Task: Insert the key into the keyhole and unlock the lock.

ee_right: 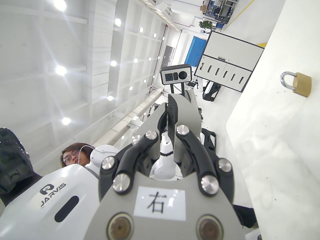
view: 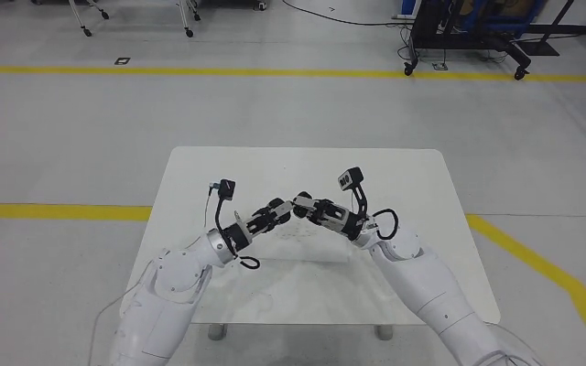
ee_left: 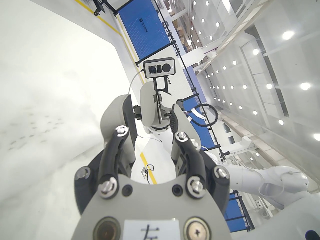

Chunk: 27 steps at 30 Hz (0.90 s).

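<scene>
A brass padlock (ee_right: 298,83) with a silver shackle lies flat on the white table (ee_right: 272,131), well away from both grippers. My right gripper (ee_right: 169,109) is held above the table with its pads pressed together; I cannot tell whether anything is pinched between them. Facing it tip to tip is my left gripper (ee_left: 152,111), open, its two fingers (ee_left: 128,116) standing either side of the right gripper's end. In the top view both grippers meet over the table's middle, the left gripper (view: 277,213) coming from the left and the right gripper (view: 309,208) from the right.
The table (view: 403,178) has bare surface on all sides of the arms, with rounded corners and edges not far off. Beyond it are grey floor with yellow lines (view: 275,71) and a wheeled black stand (view: 467,41) at the far right.
</scene>
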Tool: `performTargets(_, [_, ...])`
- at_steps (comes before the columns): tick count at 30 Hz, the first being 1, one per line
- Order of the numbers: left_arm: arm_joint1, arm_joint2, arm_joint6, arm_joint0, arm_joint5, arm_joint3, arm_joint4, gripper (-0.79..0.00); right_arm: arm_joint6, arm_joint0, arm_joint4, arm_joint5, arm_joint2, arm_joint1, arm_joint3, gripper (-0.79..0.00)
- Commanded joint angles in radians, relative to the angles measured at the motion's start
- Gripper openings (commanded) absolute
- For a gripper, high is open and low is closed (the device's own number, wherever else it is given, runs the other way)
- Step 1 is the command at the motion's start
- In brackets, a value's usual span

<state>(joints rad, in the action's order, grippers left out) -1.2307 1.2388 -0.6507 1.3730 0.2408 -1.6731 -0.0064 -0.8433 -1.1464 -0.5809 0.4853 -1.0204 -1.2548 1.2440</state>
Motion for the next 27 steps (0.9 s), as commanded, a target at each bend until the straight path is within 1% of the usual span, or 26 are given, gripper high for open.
performTargets(1, [-0.002, -0.013, 0.012, -0.012, 0.003, 0.014, 0.003, -0.48, 0.006, -0.003, 0.004, -0.005, -0.001, 0.0, 0.0, -0.785])
performTargets(3, [-0.003, -0.021, 0.018, -0.02, 0.008, 0.023, 0.003, -0.499, 0.01, -0.005, 0.011, -0.01, -0.004, 0.0, -0.001, -0.785])
performTargets(4, [-0.003, -0.022, 0.021, -0.023, 0.01, 0.026, 0.005, -0.523, 0.012, -0.006, 0.013, -0.013, -0.005, 0.0, 0.0, -0.785])
performTargets(5, [-0.003, -0.023, 0.024, -0.026, 0.013, 0.027, 0.006, -0.554, 0.014, -0.007, 0.017, -0.015, -0.007, 0.0, 0.0, -0.785])
performTargets(7, [-0.003, -0.022, 0.028, -0.03, 0.016, 0.029, 0.004, -0.643, 0.015, -0.01, 0.02, -0.02, -0.011, 0.0, 0.0, -0.785])
performTargets(8, [-0.002, -0.021, 0.028, -0.031, 0.017, 0.03, 0.003, -0.662, 0.016, -0.011, 0.02, -0.022, -0.013, 0.001, 0.0, -0.785])
performTargets(9, [-0.001, -0.02, 0.026, -0.031, 0.017, 0.03, 0.003, -0.711, 0.017, -0.011, 0.019, -0.024, -0.015, 0.001, 0.0, -0.785])
performTargets(11, [0.0, -0.017, 0.021, -0.031, 0.015, 0.03, 0.002, -0.773, 0.02, -0.012, 0.019, -0.026, -0.02, 0.001, -0.002, -0.785])
performTargets(14, [0.002, -0.011, 0.015, -0.029, 0.016, 0.026, -0.018, -0.73, 0.022, -0.011, 0.019, -0.031, -0.024, 0.0, -0.004, -0.785])
performTargets(15, [0.002, -0.01, 0.013, -0.026, 0.019, 0.025, -0.033, -0.683, 0.022, -0.011, 0.019, -0.032, -0.025, 0.0, -0.004, -0.785])
performTargets(16, [0.002, -0.01, 0.011, -0.025, 0.02, 0.026, -0.046, -0.594, 0.022, -0.01, 0.02, -0.033, -0.025, 0.0, -0.005, -0.785])
performTargets(17, [0.002, -0.009, 0.008, -0.025, 0.02, 0.028, -0.051, -0.573, 0.022, -0.01, 0.021, -0.034, -0.026, 0.0, -0.005, -0.785])
performTargets(21, [0.003, -0.019, -0.002, -0.027, 0.019, 0.033, -0.057, -0.545, 0.018, -0.006, 0.018, -0.039, -0.027, -0.002, -0.008, -0.785])
performTargets(22, [0.003, -0.021, -0.001, -0.028, 0.019, 0.035, -0.057, -0.523, 0.018, -0.003, 0.02, -0.039, -0.027, -0.003, -0.01, -0.785])
performTargets(24, [0.002, -0.028, 0.0, -0.033, 0.021, 0.04, -0.061, -0.523, 0.018, 0.001, 0.026, -0.041, -0.026, -0.004, -0.012, -0.785])
performTargets(25, [0.002, -0.031, -0.001, -0.036, 0.021, 0.043, -0.06, -0.539, 0.018, 0.003, 0.027, -0.042, -0.025, -0.004, -0.013, -0.785])
performTargets(27, [0.002, -0.035, 0.0, -0.042, 0.02, 0.048, -0.059, -0.628, 0.019, 0.004, 0.026, -0.044, -0.024, -0.006, -0.015, -0.785])
